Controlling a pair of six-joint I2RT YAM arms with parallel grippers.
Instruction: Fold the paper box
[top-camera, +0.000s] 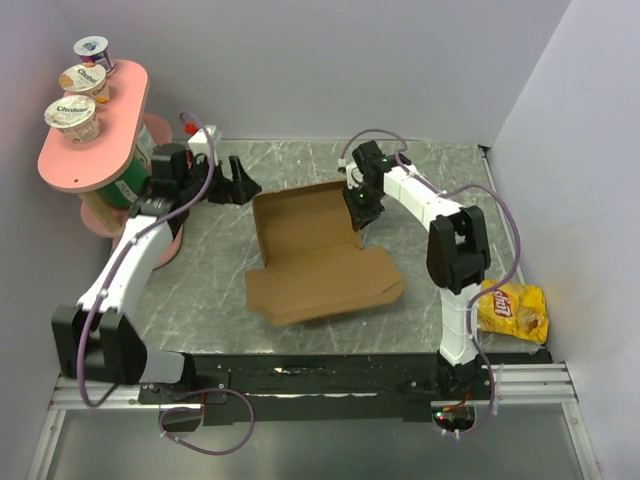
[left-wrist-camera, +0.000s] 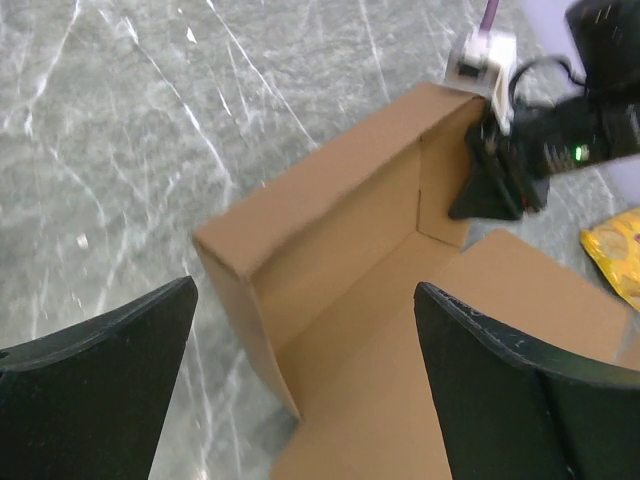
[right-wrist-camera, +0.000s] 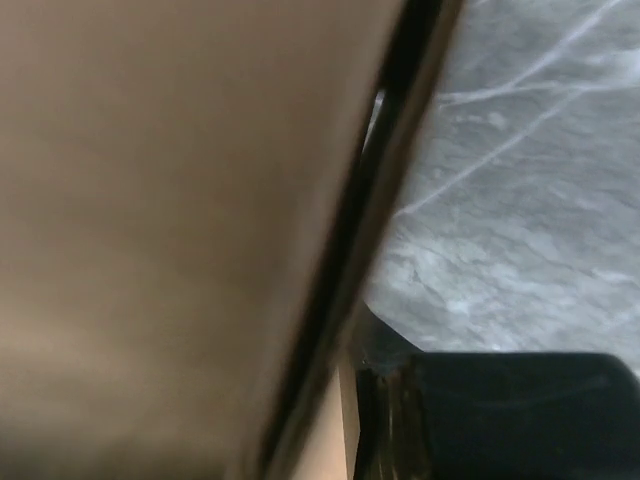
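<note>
Folding is only part done. The box (top-camera: 320, 265) sits in the middle of the bench (top-camera: 200, 270), a bit toward the far edge. Its far half is shaped into a tray. The left wall and the far wall stand up, and a short wall on the right side stands up too. The near half, the big lid, lies open and nearly flat, pointing at the near edge. So it looks like the lid has yet to be swung over the tray and shut before the box is finished.

The left gripper (top-camera: 240, 185) hangs just beside the far left corner of the box, jaws wide apart, holding nothing. The right gripper (top-camera: 360, 208) is at the right wall, by the far right corner of the box. Its own camera is so close to the cardboard that all is a blur. One cannot tell if the jaws pinch the wall or only lean on it.

Counting: there is one box and there are two grippers. Three cups (top-camera: 72, 115) stand in a row on one pink shelf (top-camera: 95, 160) by the far left corner of the bench. One yellow bag (top-camera: 512, 310) lies by the right edge, toward the near corner.
</note>
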